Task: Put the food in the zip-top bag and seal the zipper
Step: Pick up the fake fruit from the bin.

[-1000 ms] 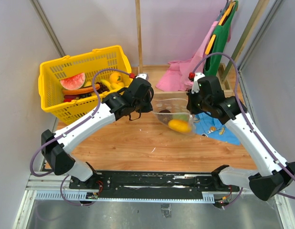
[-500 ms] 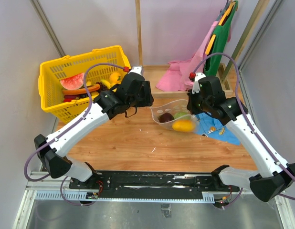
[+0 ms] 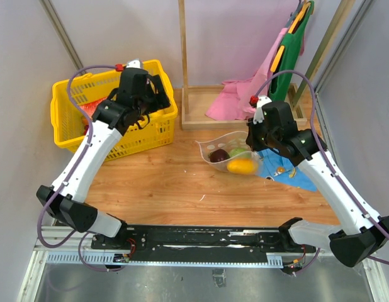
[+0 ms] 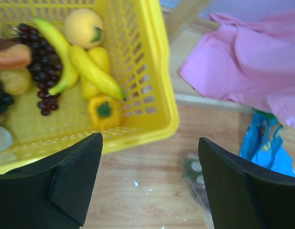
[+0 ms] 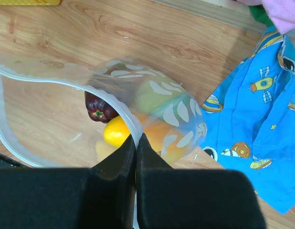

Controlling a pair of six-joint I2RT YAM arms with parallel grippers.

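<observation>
The right pincer [image 5: 136, 140] was pressed together on the rim of the zip-top bag [image 5: 176, 114], holding its mouth up. The zipper [image 5: 42, 78] curved away from the pinch, unsealed. Just beyond the fingertips, inside the bag, lay a dark purple piece [image 5: 99, 110], a yellow piece [image 5: 116, 132] and a green round one [image 5: 150, 95].

The left pincer [image 4: 150, 143] hung spread and empty. Ahead of it, in the yellow basket [image 4: 159, 81], lay a banana [image 4: 92, 71] and a yellow pepper [image 4: 103, 110].

Filling looked to be in hand. The next move called for dropping over one piece and closing on it. The basket wall and crowded neighbours could hinder that. A blue cloth [image 5: 252, 124] lay right of the pinch, beside the bag.
</observation>
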